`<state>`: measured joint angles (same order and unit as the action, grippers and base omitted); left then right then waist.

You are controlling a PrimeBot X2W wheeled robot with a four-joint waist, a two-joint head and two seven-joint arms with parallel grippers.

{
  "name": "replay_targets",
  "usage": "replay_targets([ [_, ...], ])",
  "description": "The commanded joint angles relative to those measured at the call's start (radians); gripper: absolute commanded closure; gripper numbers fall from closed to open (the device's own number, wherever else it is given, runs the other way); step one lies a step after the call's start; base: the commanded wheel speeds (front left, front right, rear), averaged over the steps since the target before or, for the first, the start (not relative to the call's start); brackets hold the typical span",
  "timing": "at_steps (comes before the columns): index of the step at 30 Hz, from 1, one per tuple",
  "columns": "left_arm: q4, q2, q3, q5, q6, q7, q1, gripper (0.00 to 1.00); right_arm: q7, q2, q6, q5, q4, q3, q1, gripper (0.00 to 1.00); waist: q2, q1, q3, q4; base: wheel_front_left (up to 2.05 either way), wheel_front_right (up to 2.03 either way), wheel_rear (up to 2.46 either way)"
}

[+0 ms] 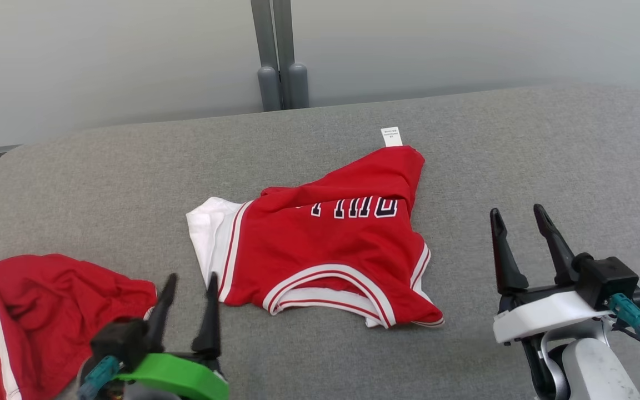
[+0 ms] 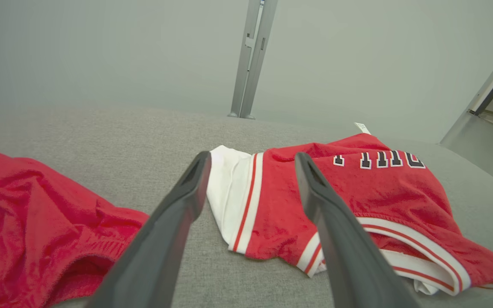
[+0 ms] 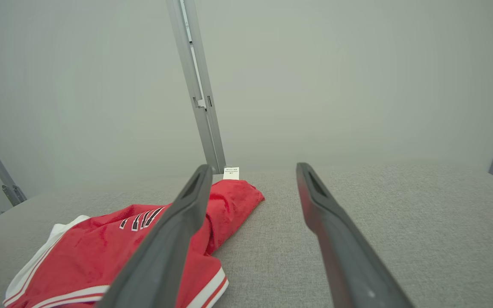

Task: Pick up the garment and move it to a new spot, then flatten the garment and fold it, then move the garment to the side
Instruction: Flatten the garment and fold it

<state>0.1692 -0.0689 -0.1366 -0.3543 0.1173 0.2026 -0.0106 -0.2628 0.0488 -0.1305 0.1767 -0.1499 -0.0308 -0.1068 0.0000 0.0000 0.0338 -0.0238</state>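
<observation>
The red jersey (image 1: 325,250) lay crumpled near the middle of the grey fabric-covered counter (image 1: 520,144). Its white-and-red trimmed neckline faced the robot, and dark lettering showed upside down across the upper fold. A white panel stuck out at the jersey's left edge, and a small white tag (image 1: 391,136) lay on the counter at its far corner.

The left claw (image 1: 192,276) hovered at the lower left with its 2 dark fingers spread apart and nothing between them. It sat just short of the jersey's white near-left corner, and in the left wrist view the left claw (image 2: 251,156) pointed at that corner. The right claw (image 1: 516,209) stood to the right of the jersey, clear of it, also spread wide and empty. In the right wrist view it (image 3: 253,167) pointed over bare counter.

A second red garment (image 1: 48,305) with a white stripe lay bunched at the counter's near-left edge, apart from the jersey. 2 grey posts (image 1: 281,83) rose behind the counter.
</observation>
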Motion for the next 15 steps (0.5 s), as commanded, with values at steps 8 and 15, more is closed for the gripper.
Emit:
replay_targets([
  [8, -0.028, 0.007, -0.281, -0.305, 0.014, -0.351, 0.12, 0.0, -0.003, 0.004, 0.0, -0.039, 0.022, 0.051, -0.035, 0.0, 0.0, 0.0, 0.038, -0.045, 0.0, 0.0, 0.0],
  [15, 0.011, -0.031, -0.388, -0.453, 0.014, -0.502, 0.188, 0.0, -0.003, 0.004, 0.0, -0.035, 0.034, 0.057, -0.065, 0.0, 0.0, 0.0, 0.095, -0.116, 0.0, 0.0, 0.0],
])
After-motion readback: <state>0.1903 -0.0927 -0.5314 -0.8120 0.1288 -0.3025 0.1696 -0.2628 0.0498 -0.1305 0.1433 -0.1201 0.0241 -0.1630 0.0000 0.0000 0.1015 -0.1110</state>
